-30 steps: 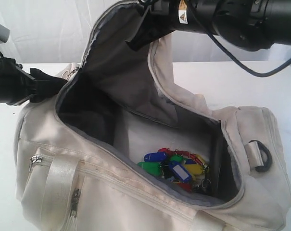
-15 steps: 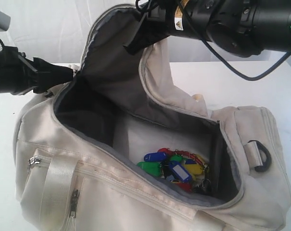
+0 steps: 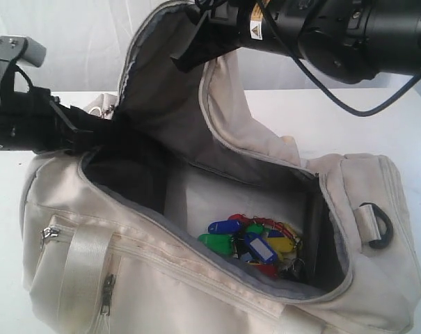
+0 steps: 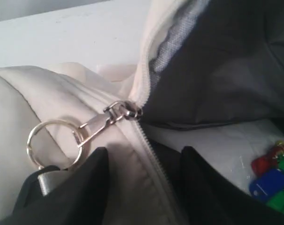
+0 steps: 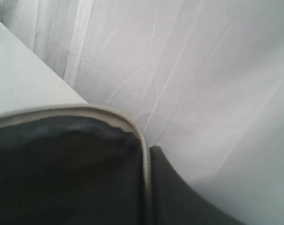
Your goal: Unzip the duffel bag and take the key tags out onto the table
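The cream duffel bag lies unzipped on the white table, its dark grey lining showing. The key tags, a bunch of green, blue, red and yellow, rest on the bag's floor; the left wrist view catches them too. My right gripper is shut on the zipper edge of the bag's raised flap and holds it high. My left gripper is at the bag's left end, open, its fingers straddling the zipper rim just below the metal zipper pull.
A metal ring hangs from the zipper pull. A black D-ring sits on the bag's right end. A white curtain hangs behind the table. The right arm reaches over the bag from the upper right.
My left gripper has advanced toward the bag's left end and tilted down onto the rim. The right gripper has carried the raised flap slightly left.
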Tool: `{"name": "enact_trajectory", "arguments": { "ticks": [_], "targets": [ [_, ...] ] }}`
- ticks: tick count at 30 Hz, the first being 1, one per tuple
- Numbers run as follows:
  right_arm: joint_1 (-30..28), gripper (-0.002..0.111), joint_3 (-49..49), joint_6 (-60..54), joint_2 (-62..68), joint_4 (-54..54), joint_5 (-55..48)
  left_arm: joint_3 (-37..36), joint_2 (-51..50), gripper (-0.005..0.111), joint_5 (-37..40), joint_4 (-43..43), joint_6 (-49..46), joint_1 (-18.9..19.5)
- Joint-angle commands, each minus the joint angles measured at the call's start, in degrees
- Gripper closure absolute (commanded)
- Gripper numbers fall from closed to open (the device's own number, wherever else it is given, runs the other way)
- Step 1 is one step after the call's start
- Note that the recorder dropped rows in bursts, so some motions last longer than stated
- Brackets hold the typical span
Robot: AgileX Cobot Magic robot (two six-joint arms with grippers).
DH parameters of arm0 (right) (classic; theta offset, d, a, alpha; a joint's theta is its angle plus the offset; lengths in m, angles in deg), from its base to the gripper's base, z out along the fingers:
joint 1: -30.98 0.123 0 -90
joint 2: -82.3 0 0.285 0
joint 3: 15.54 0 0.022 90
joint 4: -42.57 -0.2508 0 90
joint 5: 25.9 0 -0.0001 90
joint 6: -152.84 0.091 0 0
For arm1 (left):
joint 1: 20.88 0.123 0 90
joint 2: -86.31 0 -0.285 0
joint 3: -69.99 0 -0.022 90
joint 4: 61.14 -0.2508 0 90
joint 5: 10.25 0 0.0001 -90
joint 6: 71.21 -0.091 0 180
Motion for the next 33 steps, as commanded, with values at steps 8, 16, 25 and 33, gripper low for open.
{"name": "enact_trajectory", "arguments": {
  "ticks": [8, 16, 25, 33],
  "targets": [
    [-7.55, 0.108, -0.25, 0.27, 1.47, -3.12, 2.44, 0.31, -0.22, 0.107, 4.36, -2.41, 0.31, -1.55],
    [-12.74, 0.108, -4.04, 0.27, 8.48, -5.41, 9.08, 0.31, -0.22, 0.107, 2.71, -2.41, 0.31, -1.55],
    [-16.2, 0.108, -12.07, 0.42, 16.46, -9.51, 4.82, 0.31, -0.22, 0.107, 0.09, -2.41, 1.4, -1.55],
    [-18.86, 0.091, -12.9, 6.72, 17.42, -13.87, -5.71, 0.31, -0.22, 0.107, -1.37, -2.41, 1.4, -1.55]
  ]
}}
